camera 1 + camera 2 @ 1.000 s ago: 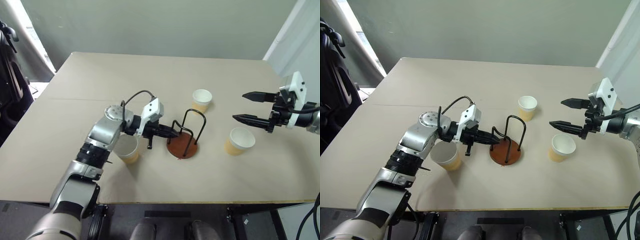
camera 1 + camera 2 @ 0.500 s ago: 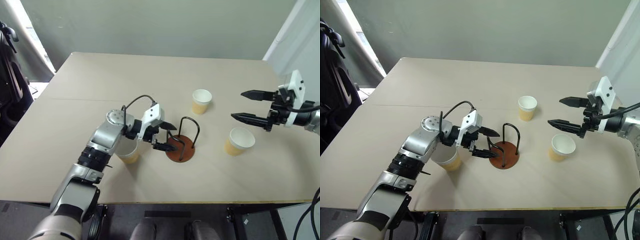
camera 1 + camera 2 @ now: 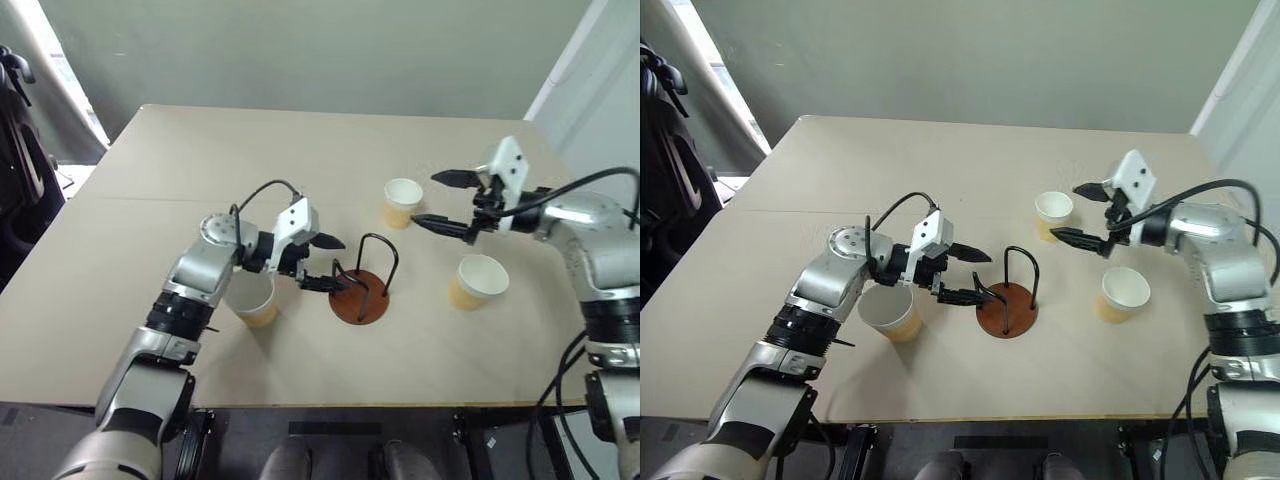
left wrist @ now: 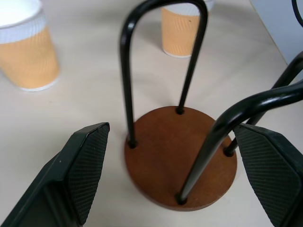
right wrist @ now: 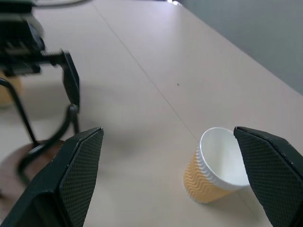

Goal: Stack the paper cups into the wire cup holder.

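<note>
The holder [image 3: 360,291] stood on the table [image 3: 300,160], its brown disc and black wire loops just beside the left gripper [image 3: 322,263], whose fingers stood apart, empty. 3 ribbed tan cups with white rims stood upright: 1 [image 3: 252,299] under the left arm, 1 [image 3: 402,203] just beside the spread, empty right gripper [image 3: 436,200], 1 [image 3: 477,282] nearer the table's front edge. No writing was readable.

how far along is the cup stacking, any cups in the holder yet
Done: nothing yet. The wire cup holder is empty, and all three paper cups stand on the table: far cup, right cup, left cup.
In hand: nothing. The left gripper is open beside the holder; the right gripper is open near the far cup.
Left: stacking all three.
</note>
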{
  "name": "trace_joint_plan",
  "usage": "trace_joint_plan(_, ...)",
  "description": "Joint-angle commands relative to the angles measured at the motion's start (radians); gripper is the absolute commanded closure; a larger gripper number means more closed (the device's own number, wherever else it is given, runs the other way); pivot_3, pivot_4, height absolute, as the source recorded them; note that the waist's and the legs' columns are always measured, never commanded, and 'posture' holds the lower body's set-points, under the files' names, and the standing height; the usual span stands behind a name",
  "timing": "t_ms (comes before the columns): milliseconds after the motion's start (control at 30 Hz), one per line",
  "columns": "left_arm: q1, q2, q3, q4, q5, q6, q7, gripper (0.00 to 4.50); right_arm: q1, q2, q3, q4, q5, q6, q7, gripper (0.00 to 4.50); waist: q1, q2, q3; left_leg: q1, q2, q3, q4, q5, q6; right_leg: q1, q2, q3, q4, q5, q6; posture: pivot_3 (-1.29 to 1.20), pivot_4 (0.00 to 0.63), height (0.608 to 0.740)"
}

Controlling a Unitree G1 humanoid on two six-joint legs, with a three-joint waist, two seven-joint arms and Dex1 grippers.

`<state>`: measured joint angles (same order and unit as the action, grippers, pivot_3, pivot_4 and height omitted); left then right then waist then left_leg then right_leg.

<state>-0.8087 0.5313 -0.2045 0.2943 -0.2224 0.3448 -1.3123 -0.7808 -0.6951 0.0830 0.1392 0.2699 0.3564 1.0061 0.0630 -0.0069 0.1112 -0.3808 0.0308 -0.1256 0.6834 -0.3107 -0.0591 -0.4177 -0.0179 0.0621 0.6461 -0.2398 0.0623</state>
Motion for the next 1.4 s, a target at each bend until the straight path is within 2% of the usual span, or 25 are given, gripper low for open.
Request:
trace_joint_plan(33, -0.016, 0.009, 0.039, -0.014, -0.022, -0.009, 0.009, 0.02, -0.045, 0.024, 0.041, 0.055, -0.083, -0.095, -0.015, 0.00, 0.000, 0.000, 0.000, 0.000, 0.000, 0.000, 0.000, 0.000, 0.000, 0.000, 0.000, 0.000, 0.000, 0.000, 0.000, 0.00, 0.150, 0.740)
trace_joint_plan(300, -0.001, 0.017, 0.051, -0.040, -0.031, 0.005, 0.024, 0.02, -0.144, 0.068, 0.120, 0.259, -0.240, -0.253, -0.021, 0.00, 0.000, 0.000, 0.000, -0.001, 0.000, -0.001, -0.001, 0.000, 0.000, 0.000, -0.001, 0.000, 0.000, 0.000, 0.000, 0.00, 0.150, 0.740)
trace_joint_plan(433, 0.001, 0.016, 0.052, -0.077, -0.037, 0.034, 0.037, 0.02, -0.236, 0.103, 0.169, 0.438, -0.345, -0.352, -0.059, 0.00, -0.001, 0.000, 0.000, -0.001, 0.000, -0.001, -0.002, 0.000, 0.000, -0.001, -0.001, 0.000, 0.000, 0.000, 0.000, 0.00, 0.150, 0.740)
trace_joint_plan(733, 0.000, 0.017, 0.052, -0.110, -0.044, 0.067, 0.050, 0.02, -0.333, 0.151, 0.214, 0.662, -0.467, -0.481, -0.091, 0.00, 0.004, 0.000, 0.000, -0.002, 0.000, 0.000, -0.003, 0.000, 0.000, -0.002, -0.002, 0.000, 0.000, 0.000, 0.000, 0.00, 0.150, 0.740)
trace_joint_plan(867, -0.003, 0.019, 0.049, -0.106, -0.047, 0.068, 0.052, 0.00, -0.361, 0.169, 0.225, 0.734, -0.504, -0.510, -0.103, 0.91, 0.004, 0.000, 0.000, -0.002, 0.000, 0.000, -0.004, 0.000, 0.000, -0.002, -0.002, 0.000, 0.000, 0.000, -0.001, 0.00, 0.150, 0.740)
trace_joint_plan(1167, 0.002, 0.022, 0.048, -0.108, -0.046, 0.064, 0.049, 0.00, -0.378, 0.167, 0.212, 0.765, -0.498, -0.515, -0.039, 4.28, 0.005, 0.000, 0.000, -0.002, 0.000, 0.000, -0.004, 0.000, 0.000, -0.002, -0.002, 0.000, 0.000, 0.000, -0.001, 0.00, 0.150, 0.740)
trace_joint_plan(1200, 0.002, 0.022, 0.048, -0.108, -0.046, 0.064, 0.049, 0.00, -0.376, 0.165, 0.210, 0.762, -0.497, -0.514, -0.034, 4.45, 0.005, 0.000, 0.000, -0.002, 0.000, 0.001, -0.004, 0.000, 0.000, -0.002, -0.002, 0.000, 0.000, 0.000, -0.001, 0.00, 0.150, 0.740)
trace_joint_plan(1400, -0.001, 0.023, 0.046, -0.100, -0.044, 0.060, 0.044, 0.00, -0.355, 0.148, 0.186, 0.696, -0.461, -0.477, 0.030, 4.45, 0.006, 0.000, 0.000, -0.002, 0.000, 0.001, -0.004, 0.000, 0.000, -0.002, -0.002, 0.000, 0.000, 0.000, -0.001, 0.00, 0.150, 0.740)
